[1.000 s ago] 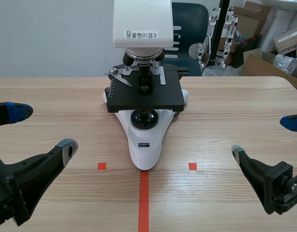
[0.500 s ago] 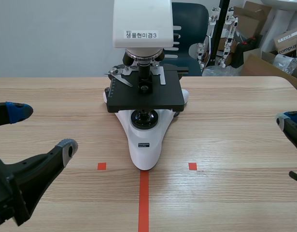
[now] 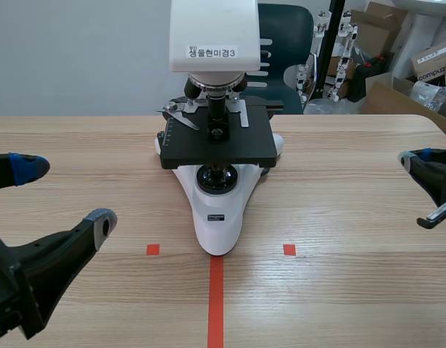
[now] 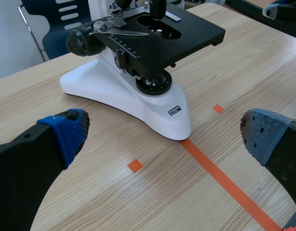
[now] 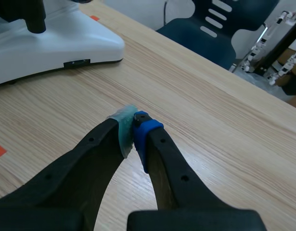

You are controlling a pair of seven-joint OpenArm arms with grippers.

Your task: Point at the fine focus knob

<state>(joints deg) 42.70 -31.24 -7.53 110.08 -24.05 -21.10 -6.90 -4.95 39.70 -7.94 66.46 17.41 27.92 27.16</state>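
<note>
A white microscope (image 3: 217, 210) with a black stage (image 3: 217, 141) stands at the table's middle, its head labelled on the front. In the left wrist view a black focus knob (image 4: 80, 41) sticks out from its side, behind the stage. My left gripper (image 3: 63, 193) hangs open at the near left, well short of the microscope; its fingers (image 4: 66, 132) flank the base tip from a distance. My right gripper (image 3: 415, 156) is shut on nothing at the far right, pads pressed together (image 5: 133, 129), apart from the white base (image 5: 51, 48).
A dark blue chair (image 3: 284, 32) stands behind the table, with cardboard boxes (image 3: 397, 43) at the back right. Orange-red tape marks (image 3: 216, 297) run along the near middle of the wooden table (image 3: 339, 203).
My right gripper has shut from wide open and moved from the near right corner to farther back along the right edge. The left arm and microscope have not moved.
</note>
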